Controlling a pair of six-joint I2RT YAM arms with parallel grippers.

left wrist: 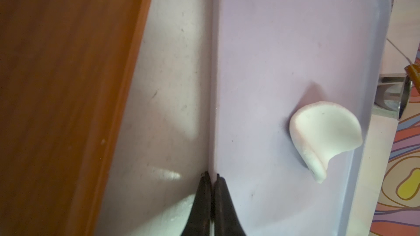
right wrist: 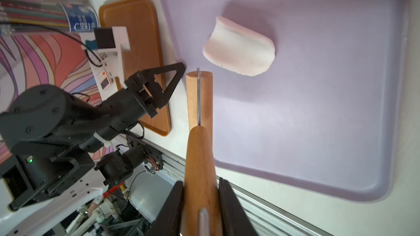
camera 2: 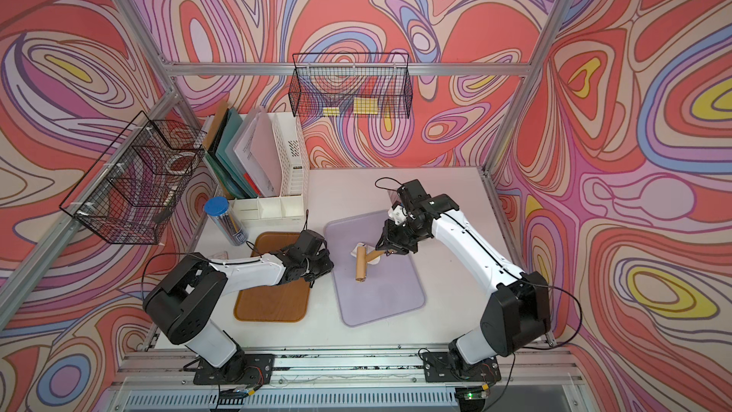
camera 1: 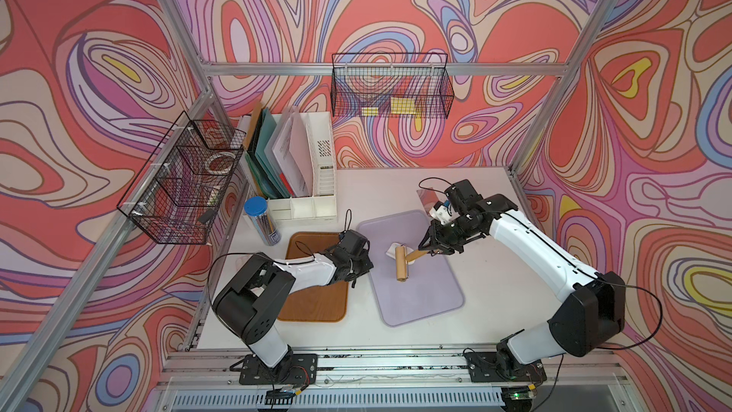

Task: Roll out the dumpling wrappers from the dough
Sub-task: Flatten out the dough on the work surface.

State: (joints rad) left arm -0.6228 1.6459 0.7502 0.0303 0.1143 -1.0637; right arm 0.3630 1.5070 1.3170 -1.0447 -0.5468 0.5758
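Observation:
The dough [camera 1: 391,249] [camera 2: 357,250] is a thin white sheet with one edge curled up, lying at the far part of the purple tray [camera 1: 420,303] [camera 2: 384,303]. My right gripper [camera 1: 426,253] [right wrist: 200,182] is shut on the handle of a wooden roller [camera 1: 401,267] [right wrist: 199,101]. The roller's barrel is in the air above the tray near the dough [right wrist: 241,48], apart from it. My left gripper [camera 1: 353,280] [left wrist: 211,178] is shut on the tray's left rim [left wrist: 214,87], with the dough [left wrist: 325,137] a short way off. No dumpling wrappers are in view.
A brown wooden tray [camera 1: 317,303] lies left of the purple one, under my left arm. A blue-capped tube [camera 1: 259,223] and a white file organiser [camera 1: 317,160] stand at the back left. Wire baskets [camera 1: 390,85] hang on the walls.

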